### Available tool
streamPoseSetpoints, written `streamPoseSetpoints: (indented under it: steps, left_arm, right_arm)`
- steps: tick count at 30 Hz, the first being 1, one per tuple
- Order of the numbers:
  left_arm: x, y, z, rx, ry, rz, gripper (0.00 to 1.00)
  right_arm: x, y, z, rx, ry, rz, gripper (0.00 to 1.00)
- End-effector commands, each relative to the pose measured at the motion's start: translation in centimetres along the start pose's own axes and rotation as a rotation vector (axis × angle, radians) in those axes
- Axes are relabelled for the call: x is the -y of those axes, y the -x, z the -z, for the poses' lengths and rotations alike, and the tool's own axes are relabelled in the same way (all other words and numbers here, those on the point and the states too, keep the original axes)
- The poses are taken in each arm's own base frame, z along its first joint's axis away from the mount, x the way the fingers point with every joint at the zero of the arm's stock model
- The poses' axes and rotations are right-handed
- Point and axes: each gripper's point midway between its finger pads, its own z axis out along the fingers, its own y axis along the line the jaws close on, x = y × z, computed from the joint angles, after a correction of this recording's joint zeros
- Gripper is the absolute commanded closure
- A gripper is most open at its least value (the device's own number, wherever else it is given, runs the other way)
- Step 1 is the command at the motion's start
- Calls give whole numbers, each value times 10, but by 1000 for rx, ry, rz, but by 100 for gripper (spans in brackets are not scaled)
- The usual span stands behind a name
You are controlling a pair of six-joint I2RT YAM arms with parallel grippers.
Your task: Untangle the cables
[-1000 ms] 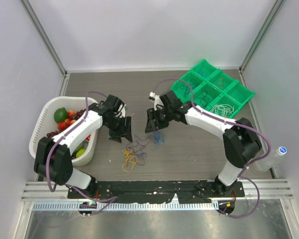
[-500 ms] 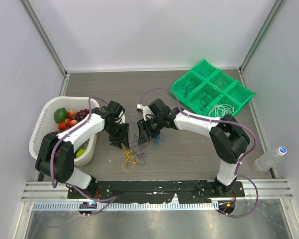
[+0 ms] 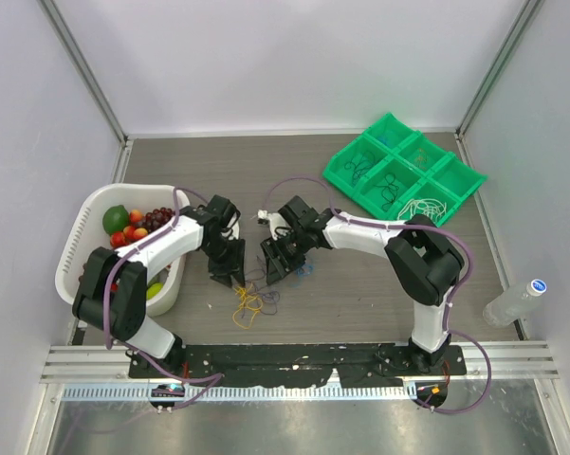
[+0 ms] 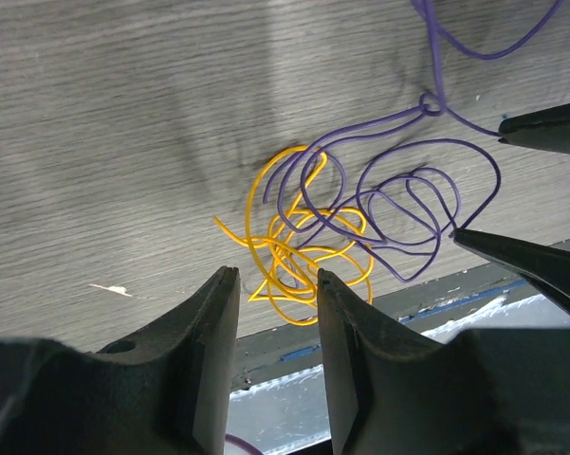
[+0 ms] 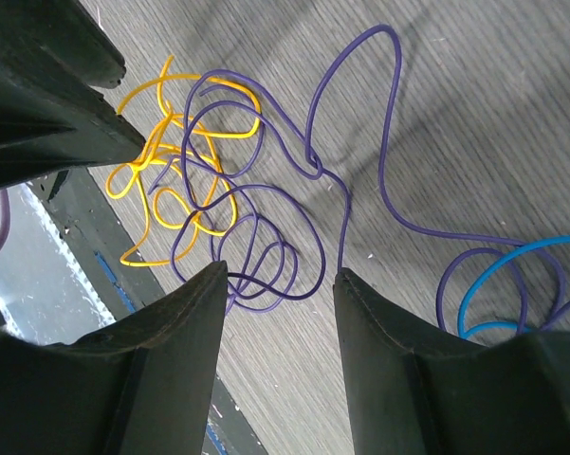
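A small tangle of thin cables lies on the table in front of the arms: a yellow cable knotted with a purple cable, and a blue cable just to the right. My left gripper is open and empty, low over the tangle's left side. My right gripper is open and empty, low over the purple loops on the right side. The two grippers face each other closely across the tangle.
A white basket of fruit stands at the left. A green compartment tray holding more cables sits at the back right. A plastic bottle stands at the right edge. The black base rail runs along the near edge.
Both grippers have come down and toward each other over the tangle; the right arm swung left and nearer. The cables have not visibly moved.
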Motion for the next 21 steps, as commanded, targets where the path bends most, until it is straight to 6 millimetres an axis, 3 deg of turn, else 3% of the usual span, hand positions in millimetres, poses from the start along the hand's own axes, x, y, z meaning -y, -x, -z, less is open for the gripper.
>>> streamPoseSetpoints:
  steps: [1,6,9,10,14,21]
  left_arm:
    - [-2,-1,-9,-7,2,-5,59]
    - [2,8,-15,-4,-4,-11,72]
    - [8,16,-5,38,-3,-38,90]
    - [9,19,2,64,8,-54,98]
    - [11,34,48,249,39,-91,100]
    - [14,58,178,760,49,-94,100]
  right_arm:
    - [-6,11,-2,9,1,50,46]
    - [0,10,-3,6,-36,53,46]
    - [10,10,-3,15,-100,33,46]
    - [23,14,0,37,-179,26,47]
    - [61,14,9,85,-408,-55,50]
    - [111,-3,33,117,-638,-182,60]
